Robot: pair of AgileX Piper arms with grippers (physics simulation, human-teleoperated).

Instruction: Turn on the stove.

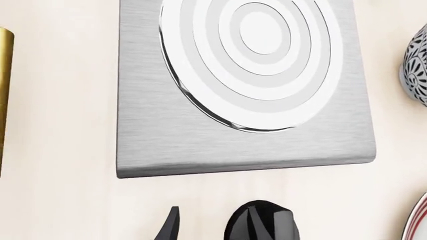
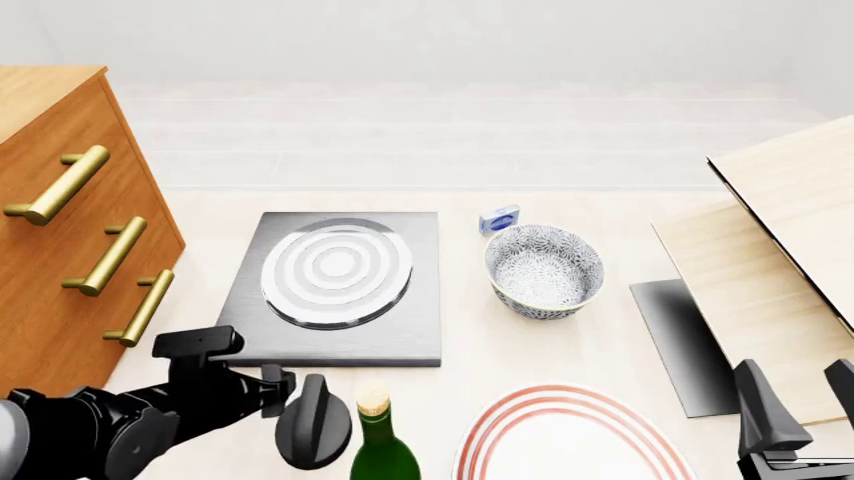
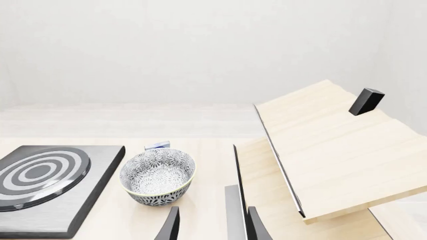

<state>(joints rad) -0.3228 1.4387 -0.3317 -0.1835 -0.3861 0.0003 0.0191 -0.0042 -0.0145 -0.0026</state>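
Just in front of the stove [image 2: 334, 285], its ridged black knob [image 2: 314, 422] sits under the left gripper's [image 2: 296, 400] right finger; it looks rigid, best pinched across its ridge.

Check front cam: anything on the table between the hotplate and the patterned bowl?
Nothing directly between. In the front view, bare tabletop separates the hotplate from the bowl. A small blue object sits beyond that gap, near the bowl's far rim.

The stove [image 1: 247, 145] slab looks like brushed metal; its knob [image 2: 314, 420] is perhaps glossy black plastic.
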